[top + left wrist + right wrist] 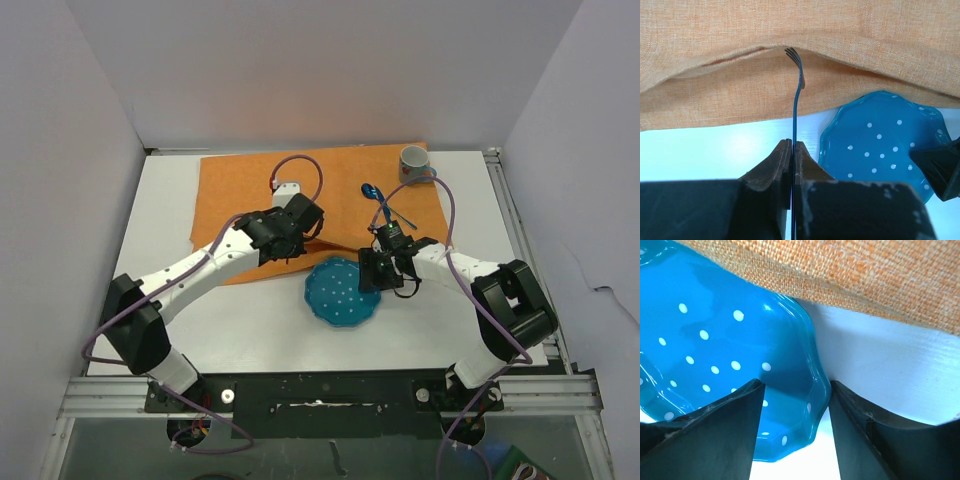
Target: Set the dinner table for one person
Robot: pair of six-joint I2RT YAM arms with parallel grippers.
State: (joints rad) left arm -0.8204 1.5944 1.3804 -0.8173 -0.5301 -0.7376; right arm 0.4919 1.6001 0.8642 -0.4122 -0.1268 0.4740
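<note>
The white dinner table (250, 335) carries an orange cloth (240, 180) across its far half. My left gripper (792, 146) is shut on the handle of a thin blue fork (797, 95), whose tines point at a fold in the cloth (790, 45). A blue plate with white dots (343, 292) lies on the table just in front of the cloth. My right gripper (796, 385) is open, with one finger over the plate's (715, 340) inside and the other outside its wavy rim.
A grey mug (413, 163) stands at the cloth's far right corner. A blue spoon (374, 193) lies on the cloth behind my right gripper (380, 265). White walls close in the table on three sides. Both wrists hang close together near the plate.
</note>
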